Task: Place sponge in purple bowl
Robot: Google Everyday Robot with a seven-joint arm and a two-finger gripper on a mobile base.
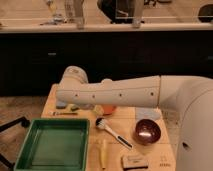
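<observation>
- The sponge (61, 105) looks to be the small blue-grey block at the left middle of the frame. It lies on the far left corner of the wooden table (165, 152), and the arm hides part of it.
- The big white arm (115, 92) reaches from the right side across to the left.
- The gripper (73, 104) is at the left end of the arm, tucked under it, well above the table and to the right of the sponge. It is open, and it does not touch the sponge.
- The purple bowl (147, 131) sits at the lower right, well apart from the sponge. It looks empty.
- A white brush (112, 132) lies between them, and a green tray (52, 145) fills the lower left.
- A sponge is likely light and soft. It will squish when it is pinched, but it will not break.
- It seems best to grab it across its two long sides, near the middle, so it does not flop or slip out.
</observation>
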